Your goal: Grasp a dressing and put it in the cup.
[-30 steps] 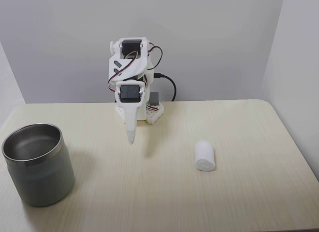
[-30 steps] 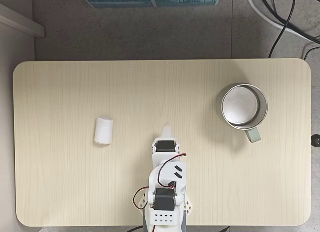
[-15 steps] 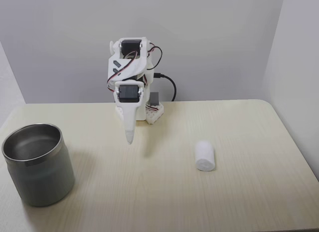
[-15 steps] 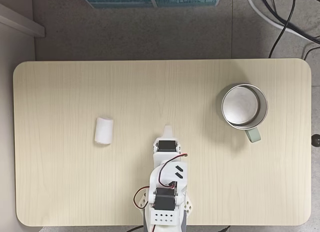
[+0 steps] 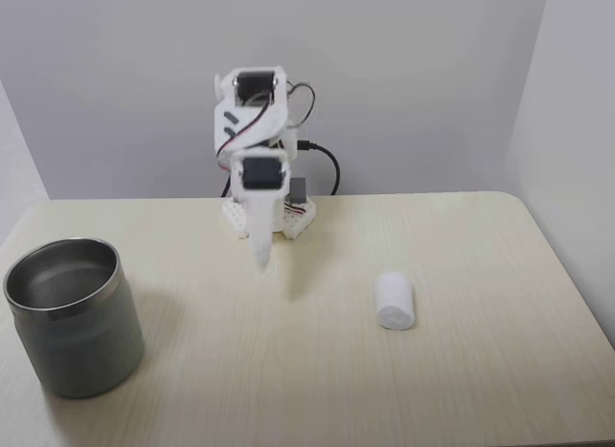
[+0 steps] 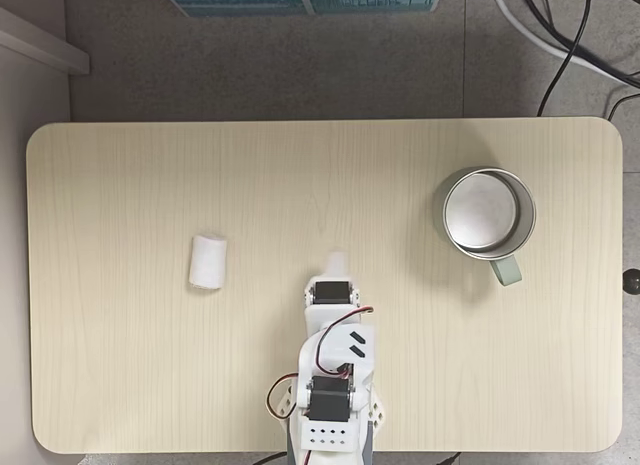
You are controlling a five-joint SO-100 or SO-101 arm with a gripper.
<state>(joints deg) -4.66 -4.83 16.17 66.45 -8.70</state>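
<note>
the cup [image 5: 73,315] stands nearest in a fixed view, at the table's [image 5: 317,389] front left, brushed steel with no readable label; seen from above [image 6: 488,213] it shows a pale green handle. the dressing [image 5: 394,299] lies on its side further right, well apart from the cup [image 6: 208,261]. it looks soft, light and squashable, so a gentle pinch across the middle of its round flank seems best. behind, the gripper [image 5: 261,260] hangs above the table, blurred, fingers apparently together and holding nothing [image 6: 336,262]. no writing is legible anywhere.
</note>
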